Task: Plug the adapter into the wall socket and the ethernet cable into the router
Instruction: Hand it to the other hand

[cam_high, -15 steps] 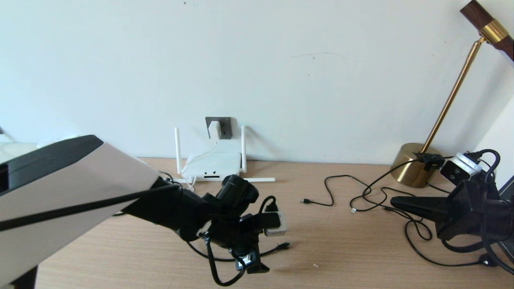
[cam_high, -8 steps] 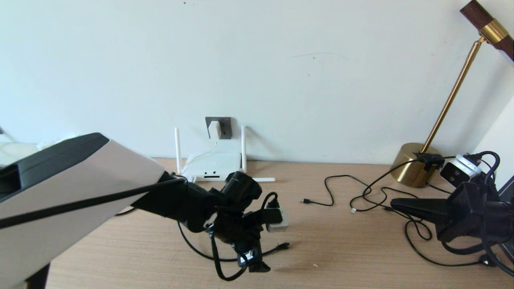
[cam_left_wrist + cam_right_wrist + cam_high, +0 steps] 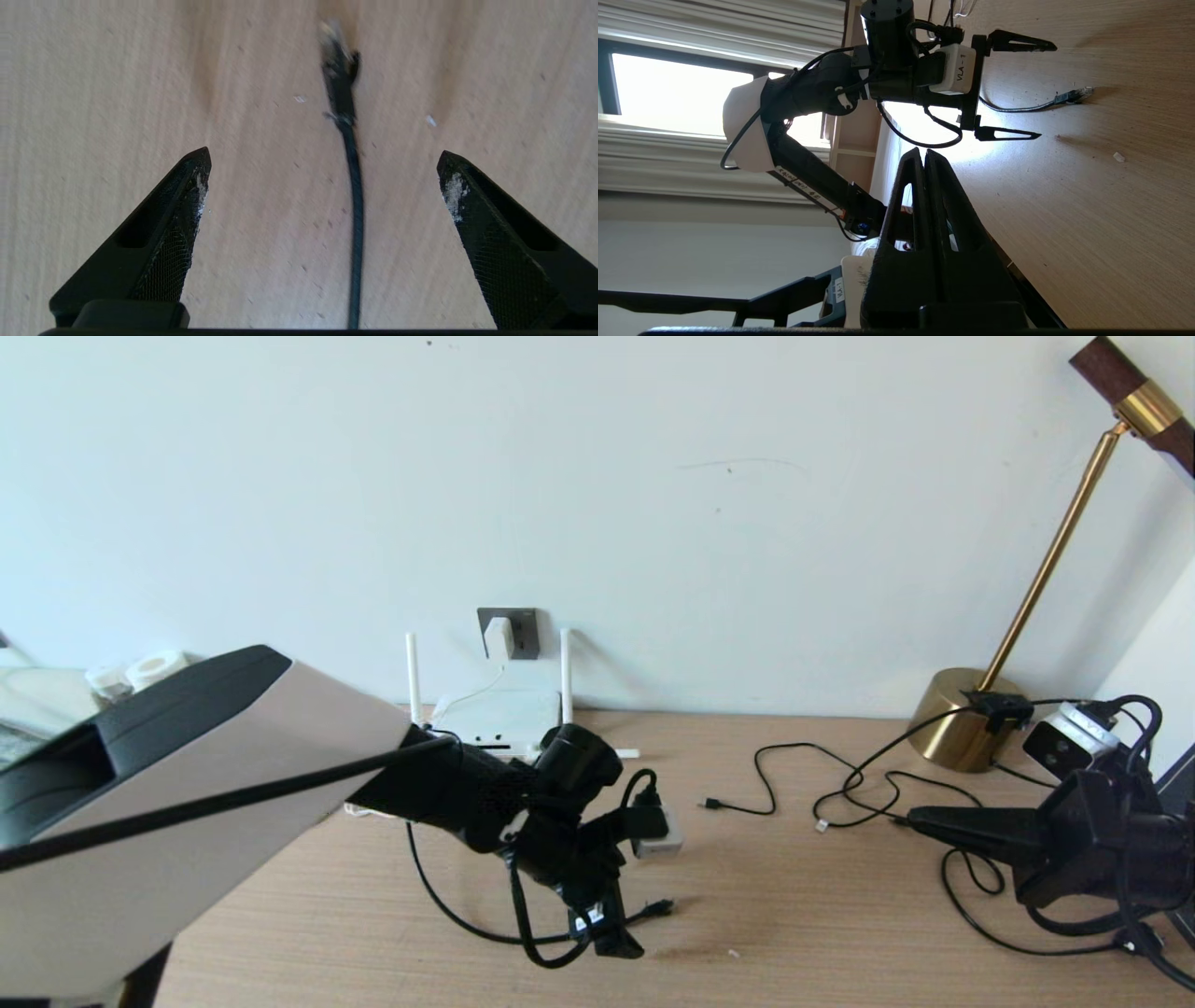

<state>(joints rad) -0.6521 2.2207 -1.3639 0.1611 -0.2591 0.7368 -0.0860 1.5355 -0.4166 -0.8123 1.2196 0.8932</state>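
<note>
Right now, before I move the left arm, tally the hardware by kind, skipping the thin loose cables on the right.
router: 1
adapter: 1
wall socket: 1
ethernet cable: 1
lamp: 1
Total: 5

Lit evenly and brightly across the pale wall (image 3: 653, 476) and light wooden tabletop (image 3: 822, 915). Glaring white through the window (image 3: 668, 93) behind the arm, silhouetting it. Casting soft shadows beneath the black cable plug (image 3: 338, 65), itself smeared, perhaps by motion. Bending slightly at the head view's edges.
</note>
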